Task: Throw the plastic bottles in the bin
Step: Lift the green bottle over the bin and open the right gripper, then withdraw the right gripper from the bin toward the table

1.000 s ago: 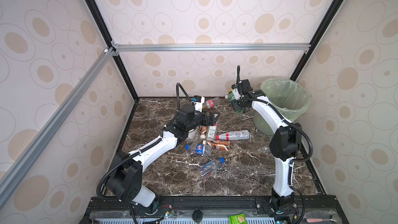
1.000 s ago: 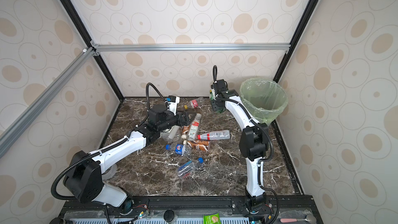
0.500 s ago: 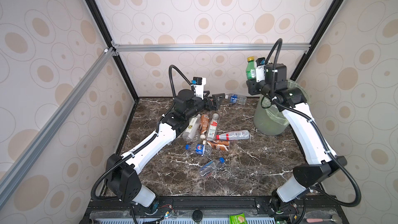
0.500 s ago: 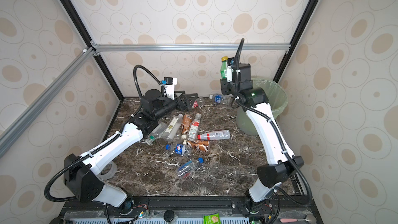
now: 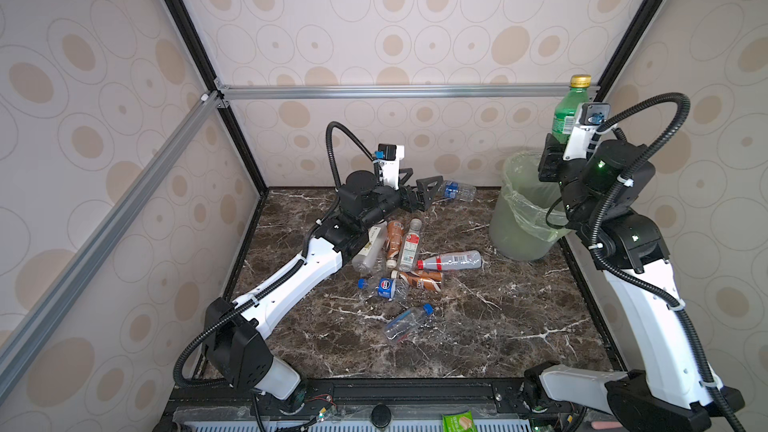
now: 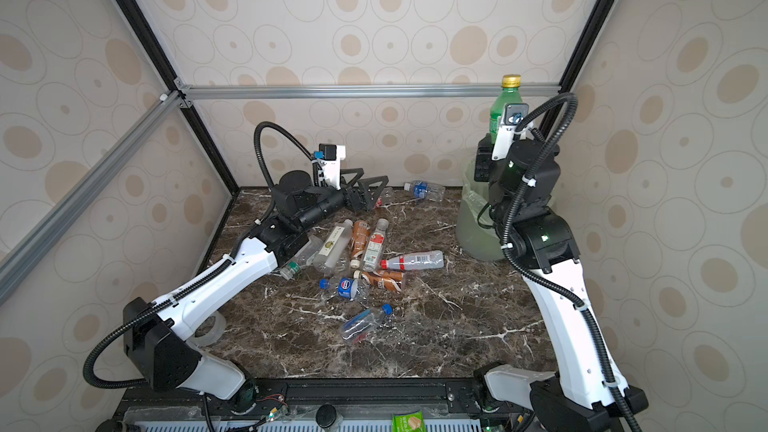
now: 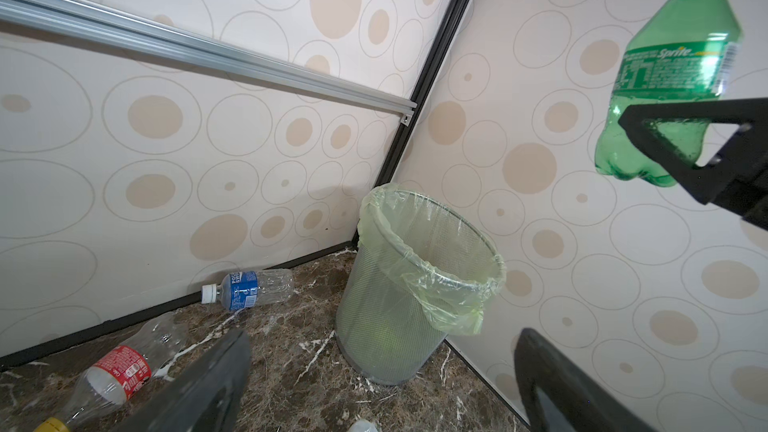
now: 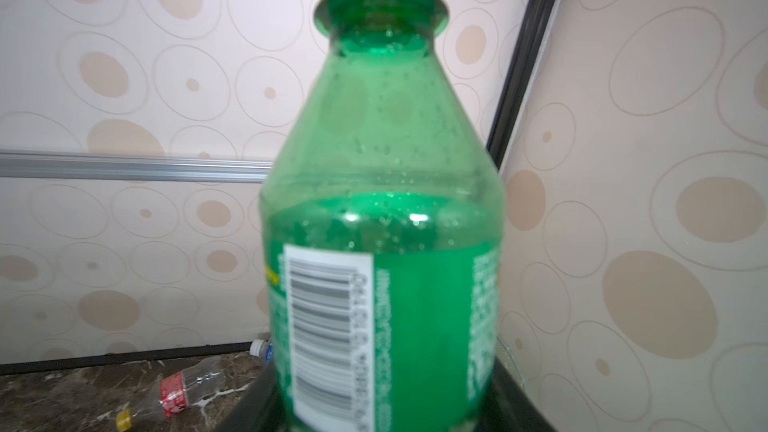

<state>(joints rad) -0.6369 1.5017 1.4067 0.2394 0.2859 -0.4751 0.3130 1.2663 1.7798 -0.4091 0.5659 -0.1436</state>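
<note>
In both top views the right jaws clamp the green bottle [image 5: 567, 118] upright by its foot, high and about over the bin [image 5: 513, 226] in the far corner, seemingly ready to drop it. The left jaws gape empty over the tabletop [image 5: 478, 326], pointing toward a blue-labelled bottle [image 5: 456, 191]. The left wrist view shows that bottle [image 7: 249, 288] lying by the back wall, likely the next pick, and the right wrist view shows mostly the green bottle [image 8: 382, 201], cap up.
</note>
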